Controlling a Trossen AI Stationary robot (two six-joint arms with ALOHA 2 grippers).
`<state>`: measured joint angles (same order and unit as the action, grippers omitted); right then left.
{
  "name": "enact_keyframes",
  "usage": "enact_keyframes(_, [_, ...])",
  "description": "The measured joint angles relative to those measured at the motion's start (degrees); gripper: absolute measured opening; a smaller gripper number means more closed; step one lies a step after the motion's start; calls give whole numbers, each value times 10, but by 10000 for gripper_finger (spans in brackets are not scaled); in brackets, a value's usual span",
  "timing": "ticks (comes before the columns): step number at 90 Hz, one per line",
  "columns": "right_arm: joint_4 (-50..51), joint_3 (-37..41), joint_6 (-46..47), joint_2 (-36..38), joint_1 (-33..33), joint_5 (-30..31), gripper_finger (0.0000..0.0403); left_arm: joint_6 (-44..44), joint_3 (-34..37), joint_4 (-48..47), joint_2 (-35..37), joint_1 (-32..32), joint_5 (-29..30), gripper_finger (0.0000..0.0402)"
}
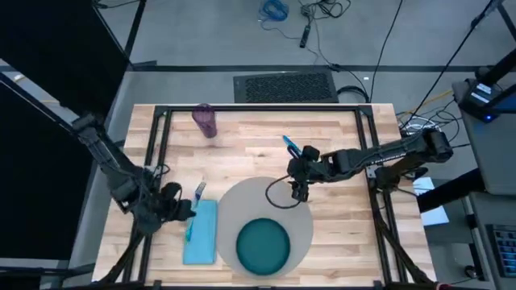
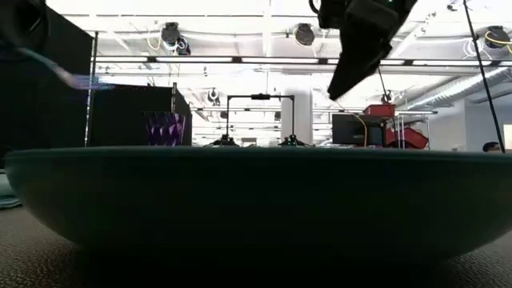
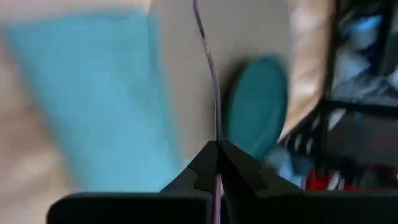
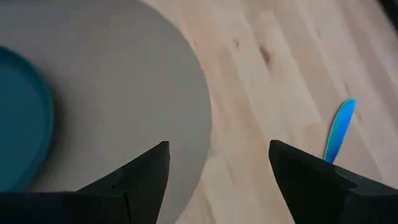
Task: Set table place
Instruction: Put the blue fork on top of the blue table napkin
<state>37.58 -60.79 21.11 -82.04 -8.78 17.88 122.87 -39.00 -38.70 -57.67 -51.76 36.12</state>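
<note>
gripping a utensil [image 3: 214, 93] – left pincer [image 1: 184, 206] over napkin [image 1: 202, 234], right pincer [image 1: 300, 190] wide – above mat [image 1: 242, 201]

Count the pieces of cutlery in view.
2: one held in the left gripper above the napkin, and one lying on the table behind the right gripper. Others may be hidden.

The table [image 1: 339, 217] is pale planked wood in a black metal frame. The mat [image 4: 124, 93] looks matt and finely woven. The cup [image 1: 205, 120] is translucent purple plastic.

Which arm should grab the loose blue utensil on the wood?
Right, probably. Its open tool hovers at the mat edge, close to the blue-handled utensil. The left tool is shut on another utensil by the napkin.
</note>
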Motion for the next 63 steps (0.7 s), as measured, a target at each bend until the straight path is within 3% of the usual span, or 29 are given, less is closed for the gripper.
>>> enact_keyframes(6, [0,5,16,0,-5,0,258,-1,0,-1,-32,-10,38,0])
enact_keyframes(18, [2,10,49,0,-22,-2,258,7,0,16,-90,-29,52,0])
enact_keyframes(31, [0,10,79,0,-42,-2,258,13,0,86,-141,-60,137,0])
enact_keyframes(63, [-30,10,135,0,-66,-20,258,28,0,138,-243,-108,127,0])
